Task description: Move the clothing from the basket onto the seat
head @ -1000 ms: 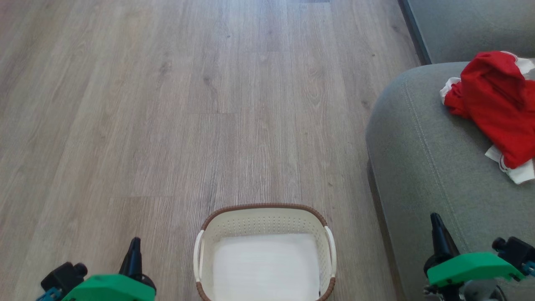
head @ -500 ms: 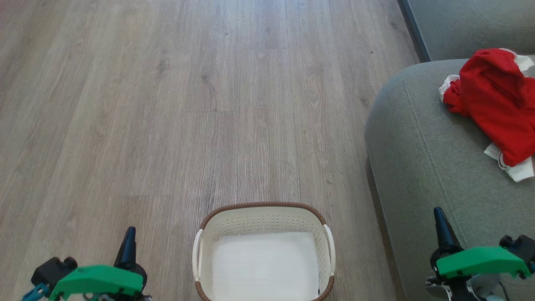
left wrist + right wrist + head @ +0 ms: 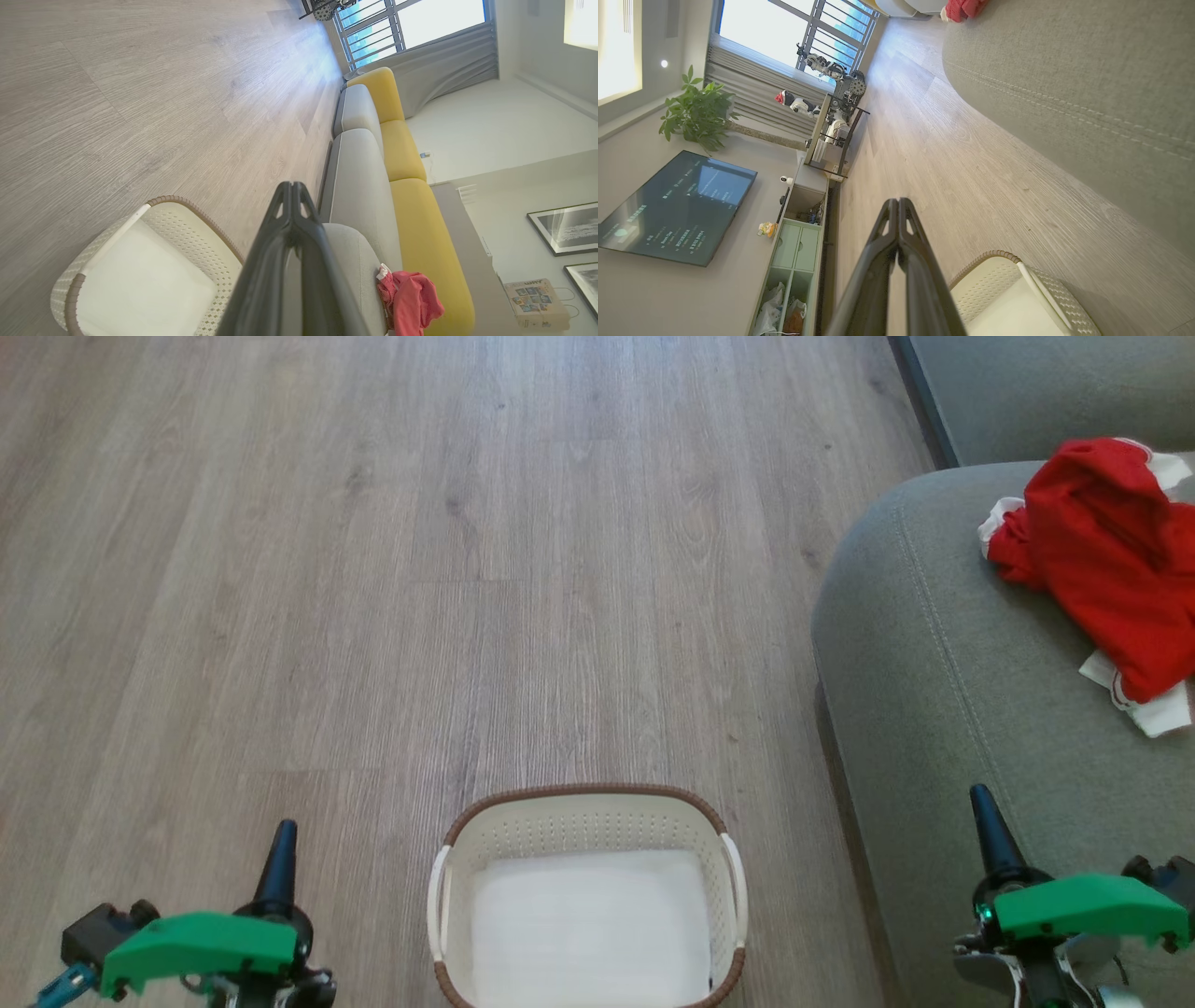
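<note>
Where the clothing (image 3: 1102, 560) lies crumpled on the seat (image 3: 934, 663), it is at one o'clock from the right gripper (image 3: 980, 798), well apart, its long axis running eleven to five with a white edge at five. Both that gripper and the left gripper (image 3: 284, 831) have their fingers pressed together, flanking the basket (image 3: 583, 800) at six o'clock.

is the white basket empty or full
Empty: the white perforated plastic basket shows a bare white floor; the red jerseys lie on the grey-green sofa.
</note>
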Available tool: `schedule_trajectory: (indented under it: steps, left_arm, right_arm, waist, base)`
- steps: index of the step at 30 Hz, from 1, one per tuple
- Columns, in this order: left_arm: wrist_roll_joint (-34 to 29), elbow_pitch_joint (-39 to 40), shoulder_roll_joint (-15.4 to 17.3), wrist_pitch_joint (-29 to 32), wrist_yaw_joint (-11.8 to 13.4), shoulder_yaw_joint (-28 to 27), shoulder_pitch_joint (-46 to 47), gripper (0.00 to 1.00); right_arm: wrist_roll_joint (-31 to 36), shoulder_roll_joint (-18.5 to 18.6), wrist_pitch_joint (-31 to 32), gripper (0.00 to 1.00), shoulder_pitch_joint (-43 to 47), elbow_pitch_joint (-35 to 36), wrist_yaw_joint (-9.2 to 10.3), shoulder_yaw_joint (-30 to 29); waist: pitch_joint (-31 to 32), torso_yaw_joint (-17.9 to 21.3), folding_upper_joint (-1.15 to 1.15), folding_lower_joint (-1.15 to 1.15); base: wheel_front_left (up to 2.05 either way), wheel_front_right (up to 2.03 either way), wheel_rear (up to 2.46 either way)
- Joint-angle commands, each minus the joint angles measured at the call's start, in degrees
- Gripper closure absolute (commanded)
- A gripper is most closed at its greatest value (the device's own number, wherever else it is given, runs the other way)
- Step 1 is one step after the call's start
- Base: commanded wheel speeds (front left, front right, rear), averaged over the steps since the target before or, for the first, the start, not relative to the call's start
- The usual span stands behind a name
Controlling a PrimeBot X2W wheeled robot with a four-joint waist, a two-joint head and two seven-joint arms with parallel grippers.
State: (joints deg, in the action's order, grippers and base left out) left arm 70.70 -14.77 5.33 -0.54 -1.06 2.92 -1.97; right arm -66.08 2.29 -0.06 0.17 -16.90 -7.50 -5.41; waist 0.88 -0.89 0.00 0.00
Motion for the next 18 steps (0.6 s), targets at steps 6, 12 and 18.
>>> schedule_trajectory:
  steps: [6,12,18]
  left_arm:
    - [4.37,1.44,-0.14,1.24,-1.48,-3.03,4.11,1.00]
    - [7.71,1.30,-0.49,2.24,-2.41,-4.12,4.87,1.00]
    - [11.05,1.17,-0.84,3.24,-3.35,-5.22,5.63,1.00]
  right_arm:
    - [-5.26,0.52,1.29,1.00,-3.89,2.25,0.00,0.27]
    - [-9.20,0.53,2.29,1.00,-4.36,2.37,0.01,0.01]
    - [-13.16,0.55,3.29,1.00,-4.82,2.49,0.01,-0.26]
  waist:
    - [-0.18,0.15,0.00,0.00]
    - [-0.35,0.29,0.00,0.00]
    - [-0.51,0.43,0.00,0.00]
  base:
    - [0.00,0.00,0.00]
    - [0.00,0.00,0.00]
    - [0.00,0.00,0.00]
